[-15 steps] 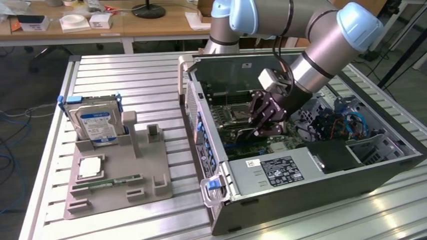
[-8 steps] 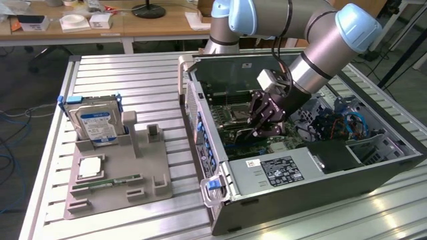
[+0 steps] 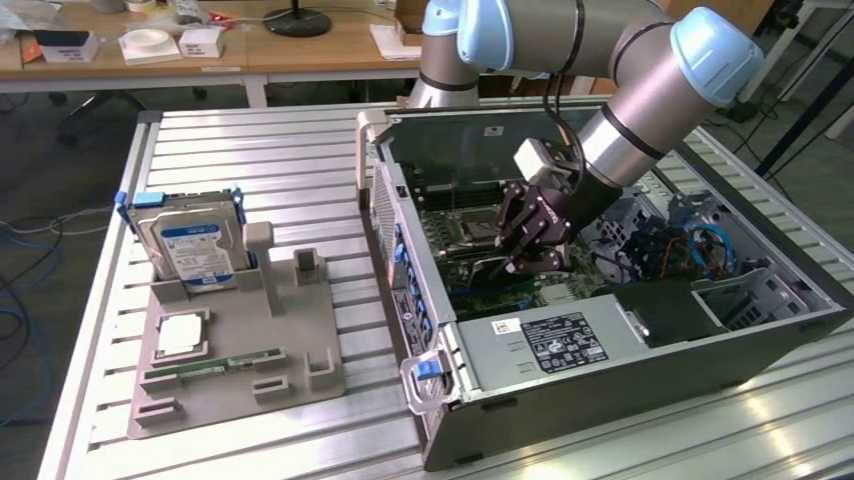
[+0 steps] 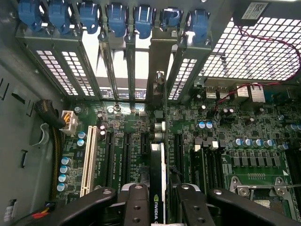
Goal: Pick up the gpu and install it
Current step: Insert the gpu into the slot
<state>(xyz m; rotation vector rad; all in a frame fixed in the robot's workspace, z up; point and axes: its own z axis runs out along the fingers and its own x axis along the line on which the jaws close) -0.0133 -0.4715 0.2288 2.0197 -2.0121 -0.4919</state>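
**Position.** The black gripper [image 3: 534, 245] is recorded at the centre of the exterior view, lowered inside the open dark metal computer case [image 3: 694, 350]. In the wrist view its fingers [image 4: 137, 202] are drawn narrow and clamped on the two flat faces of the gpu [image 4: 158, 160], a thin card seen edge-on with a logo on its black cooler. The card is held above the green motherboard [image 4: 244, 117], among the long black expansion slots [image 4: 126, 155]. Its metal end bracket [image 4: 159, 80] is pointed at the rear openings under the row of blue plastic retention clips [image 4: 117, 19].

**Risks judged.**
- Misalignment: whether the card edge sits exactly over one slot cannot be told. If it is offset, the connector could be pressed onto the slot wall and the contacts damaged.
- Bracket fouling: the bracket could be caught on a rear divider bar, which would tilt the card in the grip.
- Slip: the hold is on smooth faces only (no ledge is engaged), so the card could be rotated by seating force.
- Collision: the fingers could be driven into neighbouring slots or small capacitors.

**Elsewhere.** At the exterior view's lower left, a silver hard drive [image 3: 194, 245] and a narrow green memory stick [image 3: 214, 365] are noted on a grey holder [image 3: 307, 385], well apart from the work.
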